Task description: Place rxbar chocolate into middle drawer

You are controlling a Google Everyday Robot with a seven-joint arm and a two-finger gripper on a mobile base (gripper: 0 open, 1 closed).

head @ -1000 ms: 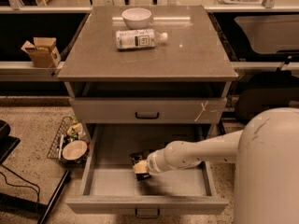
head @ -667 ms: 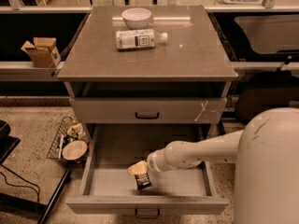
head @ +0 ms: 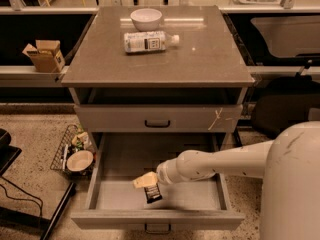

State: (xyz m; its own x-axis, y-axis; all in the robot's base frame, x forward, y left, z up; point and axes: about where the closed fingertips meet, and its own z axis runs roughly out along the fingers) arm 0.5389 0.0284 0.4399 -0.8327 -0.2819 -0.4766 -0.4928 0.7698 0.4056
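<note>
rxbar chocolate [head: 152, 193]: inside the open middle drawer [head: 200, 218], front-centre and left of middle. It sits just under the pincer [head: 145, 180] and touches or nearly touches it. The bar is angled, with its long axis running diagonally toward the drawer front.

Pincer state: open. Its pale tip overlaps the top end of the bar, and it has already released the wrapper. The bar rests on the drawer floor.

Arm [head: 220, 161] reaches in from the right, low over the drawer interior and below the closed upper drawer [head: 157, 118].

Handling, as a judgement:
- Probably light, so it needs little grip force.
- Flat and thin, likely with some flex in the wrapper. The bar inside is probably firm but could dent if squeezed hard.
- The foil-type wrapper is probably slick and could slide out of a loose hold.
- Best hold is across the short width near mid-length. A hold on one end would let it pivot and swing.
- Not fragile, so a short drop onto the drawer floor should be harmless.

Look: a small black flat rectangle with faint pale print, dark against the plain grey floor.

Not involved: bottle [head: 147, 41] and bowl [head: 146, 18] on the worktop [head: 210, 59].
</note>
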